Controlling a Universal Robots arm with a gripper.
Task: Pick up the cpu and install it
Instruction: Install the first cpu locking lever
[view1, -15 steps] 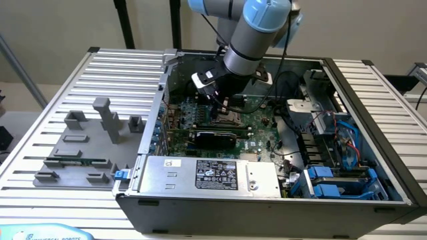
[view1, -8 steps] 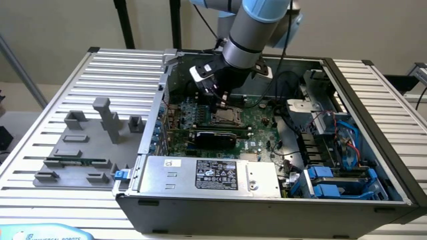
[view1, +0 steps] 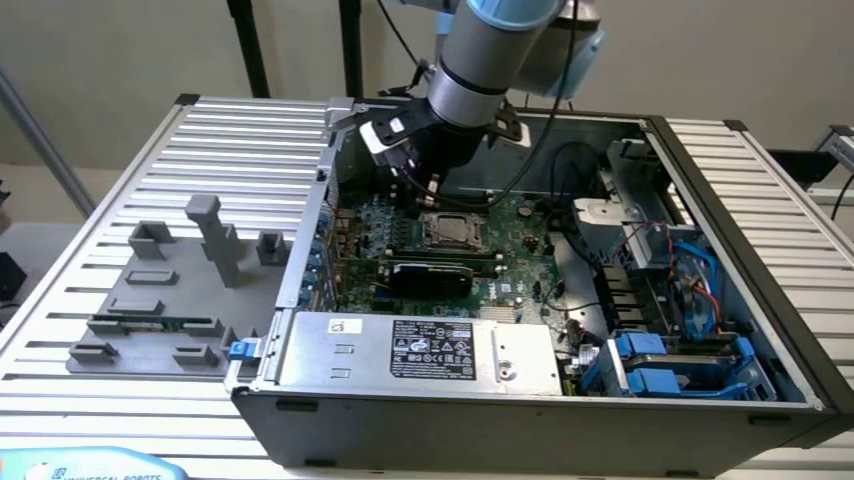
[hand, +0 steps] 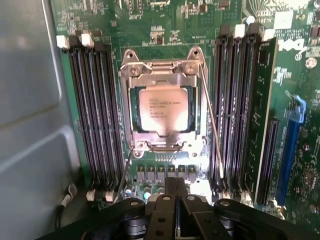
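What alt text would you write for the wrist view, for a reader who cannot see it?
The cpu lies inside a metal socket frame on a green motherboard, with black memory slots on both sides. The shut claw, empty, hangs near that frame.

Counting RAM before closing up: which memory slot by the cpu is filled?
The outermost slot of the bank beside the blue connector: it holds a green stick; the rest are black and empty.
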